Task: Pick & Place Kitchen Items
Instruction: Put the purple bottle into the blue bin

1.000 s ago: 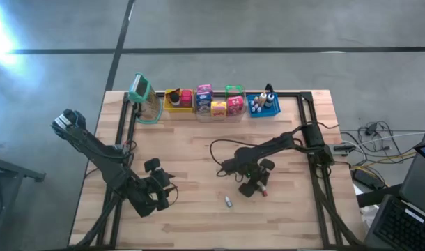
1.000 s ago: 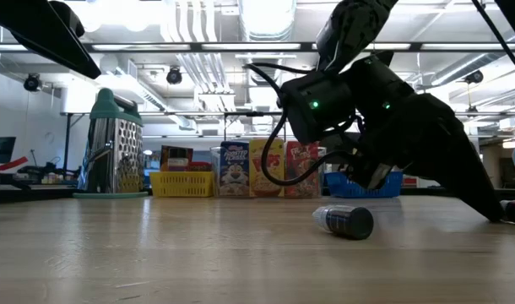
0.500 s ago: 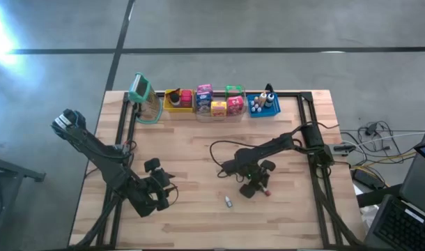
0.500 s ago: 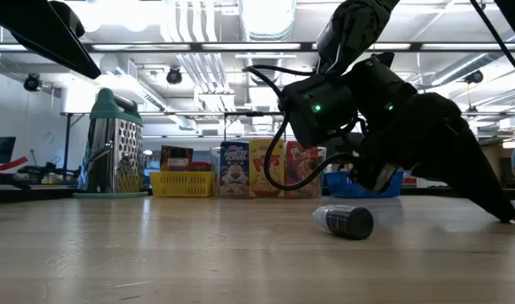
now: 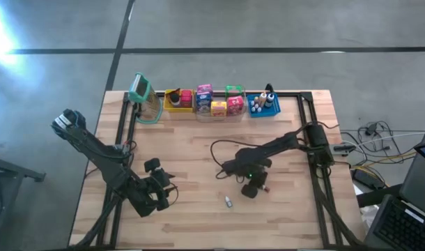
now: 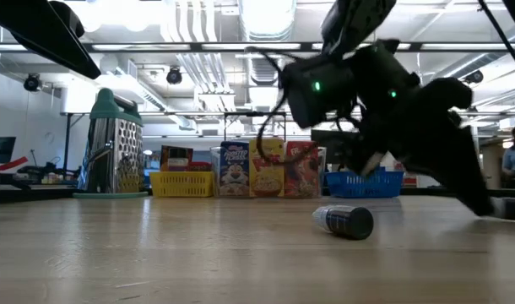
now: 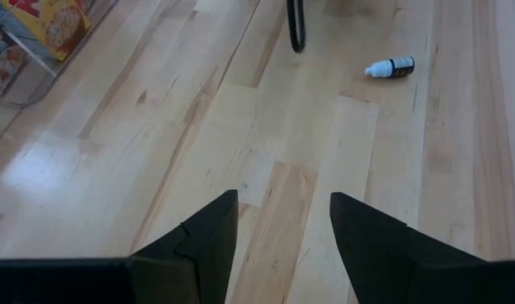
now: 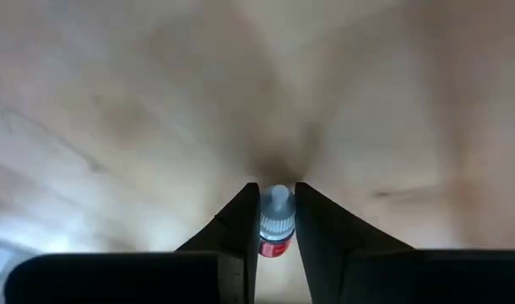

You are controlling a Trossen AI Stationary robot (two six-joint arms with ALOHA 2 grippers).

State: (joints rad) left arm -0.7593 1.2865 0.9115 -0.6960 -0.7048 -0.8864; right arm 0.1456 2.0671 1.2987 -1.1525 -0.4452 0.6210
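A small bottle with a silver cap and red label sits between the fingers of my right gripper, which is shut on it right of the table's middle. A second tiny bottle with a white cap and dark label lies on its side on the wood, also seen in the low view and the left wrist view. My left gripper hangs open over the near left of the table, holding nothing. My right gripper pinches the red-labelled bottle by its cap end between the two fingers, which slant steeply down at it and lie along its sides. The cap points away past the fingertips. Whether the bottle is clear of the wood I cannot tell.
Along the far edge stand a yellow bin, a clear bin with small boxes and a blue bin with bottles. A green-topped grater stands at the far left. A black cable loops by the right arm.
My right gripper has stayed where it was, rolled about its own axis, and drawn its fingers together on the red-labelled bottle. The dark-labelled bottle has not moved.
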